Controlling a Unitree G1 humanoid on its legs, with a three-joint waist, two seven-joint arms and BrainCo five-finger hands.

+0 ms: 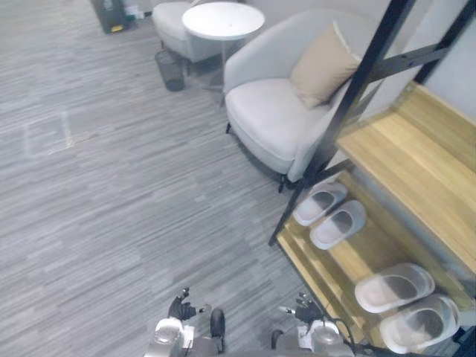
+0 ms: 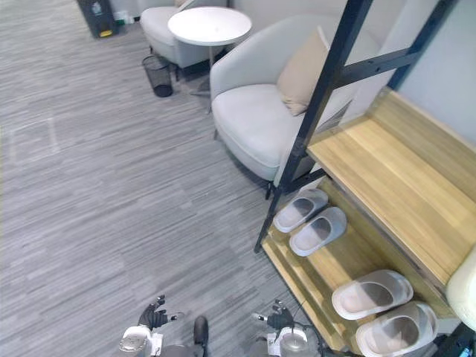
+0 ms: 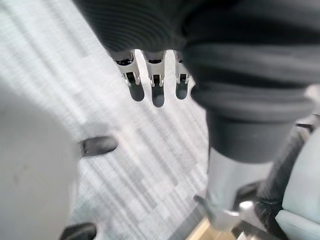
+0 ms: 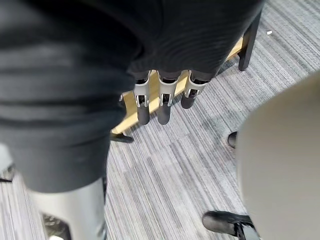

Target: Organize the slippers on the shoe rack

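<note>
In the head views, a far pair of slippers (image 1: pixel 338 223) and a near pair of slippers (image 1: pixel 394 286) sit on the shoe rack (image 1: pixel 409 160)'s lower shelf, at right. Our left hand (image 1: pixel 181 306) and right hand (image 1: pixel 303 306) hang near, above the carpet (image 1: pixel 111 208). In the left wrist view, its fingers (image 3: pixel 157 90) are straight and empty. In the right wrist view, its fingers (image 4: pixel 163 102) are relaxed, holding nothing.
</note>
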